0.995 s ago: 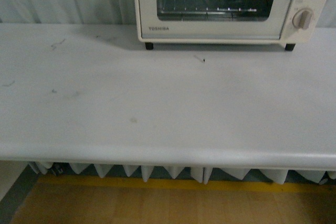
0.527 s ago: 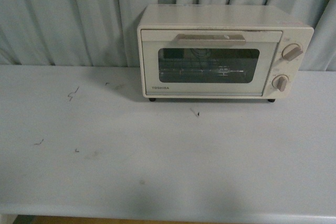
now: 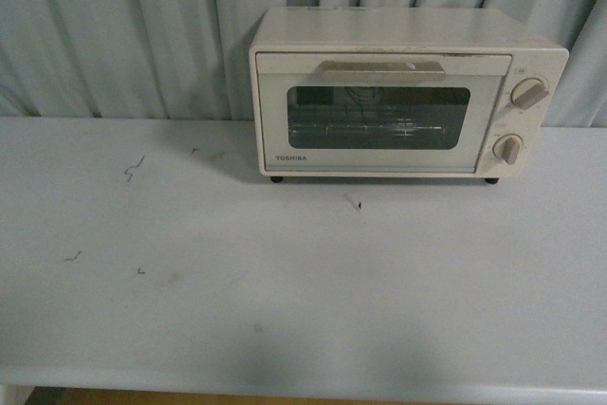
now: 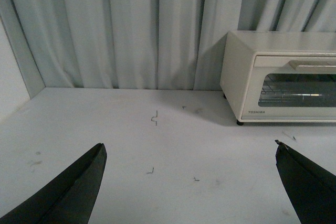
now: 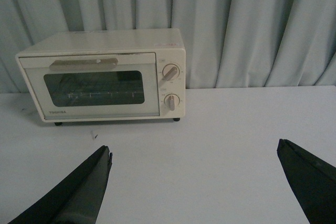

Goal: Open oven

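The oven (image 3: 408, 92) stands at the back of the counter (image 3: 285, 301), against the pleated curtain (image 3: 142, 35). Its door is closed, with the flat handle (image 3: 381, 71) lying along the top edge of the door. Through the dark window we see the wire rack (image 3: 365, 127). To the right of the door are two round knobs, an upper knob (image 3: 528, 94) and a lower knob (image 3: 507, 149).

The left jaws are spread wide and hold nothing. In the left wrist view they hang above the counter, well short of the oven (image 4: 278, 77) and off toward its left end, so the wrist camera sees the oven's left side wall. The right jaws are also wide apart and empty. They are well back from the oven (image 5: 100, 74) and face its front, which shows at the upper left of their wrist view. Neither pair touches the oven or the counter. Neither arm shows in the front view.

A few thin scuff marks (image 3: 131, 171) lie on the counter left of the oven, and a small dark speck (image 3: 356, 203) lies just in front of its door.

A second ago the front view looked down at the counter's near edge and the floor, with only the oven's lower part in sight. Now we see the whole oven, much as half a second ago.
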`<state>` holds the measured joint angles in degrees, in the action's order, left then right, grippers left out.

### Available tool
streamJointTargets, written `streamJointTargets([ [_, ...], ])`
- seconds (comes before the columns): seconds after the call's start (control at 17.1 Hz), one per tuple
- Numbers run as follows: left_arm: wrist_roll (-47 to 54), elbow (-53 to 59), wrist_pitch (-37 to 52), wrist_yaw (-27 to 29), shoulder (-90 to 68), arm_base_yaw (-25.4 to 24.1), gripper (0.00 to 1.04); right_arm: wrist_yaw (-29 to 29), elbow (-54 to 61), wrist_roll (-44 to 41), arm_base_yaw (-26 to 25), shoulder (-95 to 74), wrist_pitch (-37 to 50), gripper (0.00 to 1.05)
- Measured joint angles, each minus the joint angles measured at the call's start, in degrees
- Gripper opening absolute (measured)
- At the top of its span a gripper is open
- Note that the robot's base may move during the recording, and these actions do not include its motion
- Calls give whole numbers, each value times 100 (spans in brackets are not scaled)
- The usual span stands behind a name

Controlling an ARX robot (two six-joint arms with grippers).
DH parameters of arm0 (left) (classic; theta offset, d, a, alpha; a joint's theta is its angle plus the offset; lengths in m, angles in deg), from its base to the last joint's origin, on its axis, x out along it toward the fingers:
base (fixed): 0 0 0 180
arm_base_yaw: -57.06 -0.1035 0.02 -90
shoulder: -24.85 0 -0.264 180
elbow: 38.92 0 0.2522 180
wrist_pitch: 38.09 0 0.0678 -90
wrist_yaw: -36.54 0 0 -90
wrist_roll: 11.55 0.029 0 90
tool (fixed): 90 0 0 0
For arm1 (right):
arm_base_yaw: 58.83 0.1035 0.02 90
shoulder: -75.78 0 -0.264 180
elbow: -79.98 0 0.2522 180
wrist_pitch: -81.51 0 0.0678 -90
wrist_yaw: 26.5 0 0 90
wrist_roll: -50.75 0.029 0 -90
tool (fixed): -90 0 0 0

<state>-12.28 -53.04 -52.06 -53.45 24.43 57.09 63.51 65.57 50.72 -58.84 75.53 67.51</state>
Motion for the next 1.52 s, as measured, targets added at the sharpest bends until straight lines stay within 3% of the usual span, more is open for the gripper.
streamJointTargets([
  [1.4,0,0,-2,0,0,0,98,-2,0,0,0,0,2,98],
  [1.46,-595,-293,-866,-138,-299,52,98,-2,0,0,0,0,0,98],
  [1.52,-1829,-713,-1084,129,-1593,468,98,2,0,0,0,0,0,98],
])
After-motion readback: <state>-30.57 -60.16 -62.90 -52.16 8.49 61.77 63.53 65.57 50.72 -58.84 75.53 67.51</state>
